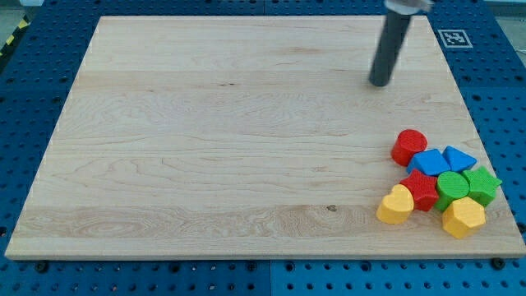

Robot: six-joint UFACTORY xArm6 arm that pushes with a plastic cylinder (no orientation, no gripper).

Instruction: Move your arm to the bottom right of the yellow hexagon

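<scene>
The yellow hexagon (pixel 463 217) lies near the wooden board's bottom right corner, at the lower edge of a cluster of blocks. My tip (pixel 380 84) is the lower end of a dark rod that comes down from the view's top. It stands on the board well above and to the left of the cluster, touching no block. The yellow hexagon touches a green cylinder (pixel 451 188) just above it.
The cluster also holds a yellow heart (pixel 396 205), a red star-like block (pixel 422 191), a red cylinder (pixel 408 147), a blue block (pixel 430 163), a blue triangle (pixel 459 158) and a green star (pixel 482 186). The board's right edge (pixel 485 140) runs close by.
</scene>
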